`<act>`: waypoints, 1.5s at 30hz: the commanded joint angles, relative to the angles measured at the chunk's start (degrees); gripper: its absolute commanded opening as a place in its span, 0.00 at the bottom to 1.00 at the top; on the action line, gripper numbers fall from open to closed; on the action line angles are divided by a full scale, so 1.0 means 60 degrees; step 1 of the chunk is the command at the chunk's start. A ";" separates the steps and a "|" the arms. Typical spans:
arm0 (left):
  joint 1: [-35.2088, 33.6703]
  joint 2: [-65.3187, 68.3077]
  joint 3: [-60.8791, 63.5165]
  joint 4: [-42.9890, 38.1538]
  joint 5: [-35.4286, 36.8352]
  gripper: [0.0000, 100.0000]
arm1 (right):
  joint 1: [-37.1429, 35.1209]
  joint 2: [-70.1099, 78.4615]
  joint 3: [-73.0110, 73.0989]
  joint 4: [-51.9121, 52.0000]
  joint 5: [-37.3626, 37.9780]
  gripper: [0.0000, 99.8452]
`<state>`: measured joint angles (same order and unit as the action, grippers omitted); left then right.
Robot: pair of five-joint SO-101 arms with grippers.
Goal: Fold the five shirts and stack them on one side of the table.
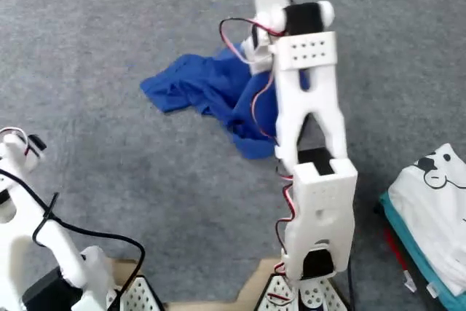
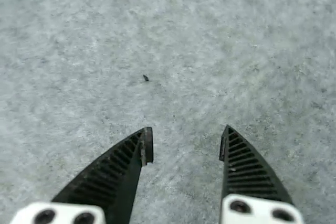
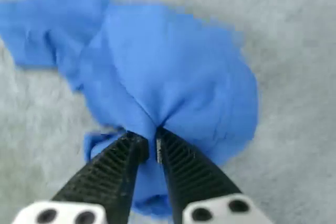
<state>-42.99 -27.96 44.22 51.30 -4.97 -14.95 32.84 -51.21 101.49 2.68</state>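
Lying crumpled mid-table, nearer the far edge, the blue shirt (image 1: 196, 89) is a soft wrinkled heap, its long axis slanting from the left edge toward the near edge; the right arm (image 1: 309, 107) hides its right part. The right tool (image 3: 152, 145) is pinched on a fold of it. The left tool (image 2: 185, 148) gapes over the felt-like grey table (image 1: 109, 34). A folded white shirt (image 1: 437, 194) at the right edge is cut off.

Right gripper (image 3: 151, 142) pinches crumpled blue shirt (image 3: 173, 72)
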 commanded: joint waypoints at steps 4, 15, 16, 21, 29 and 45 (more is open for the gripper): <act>0.0029 -0.0242 -0.0044 -0.0117 -0.0059 0.22 | -0.2205 -0.0740 0.1941 0.0117 0.0190 0.00; -0.0557 -0.0242 -0.0059 -0.0161 -0.0088 0.22 | -0.3905 -0.1370 0.5253 0.0147 0.0264 0.30; -0.0659 -0.0242 -0.0059 -0.0176 -0.0103 0.22 | -0.4051 -0.1736 0.5443 0.0147 0.0264 0.33; -0.0821 -0.0242 -0.0059 -0.0176 -0.0103 0.22 | -0.4652 -0.4212 0.4711 0.0103 0.0425 0.34; -0.0601 -0.0227 -0.0044 -0.0176 -0.0044 0.22 | -0.3817 -0.2059 0.0505 -0.0908 0.0381 0.33; 0.2667 -0.0212 0.0044 -0.1963 0.2549 0.24 | -0.2234 0.4755 -0.7407 -0.0425 0.0044 0.27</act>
<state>-33.76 -27.96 44.92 45.14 4.18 -33.32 61.32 -90.07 97.19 3.47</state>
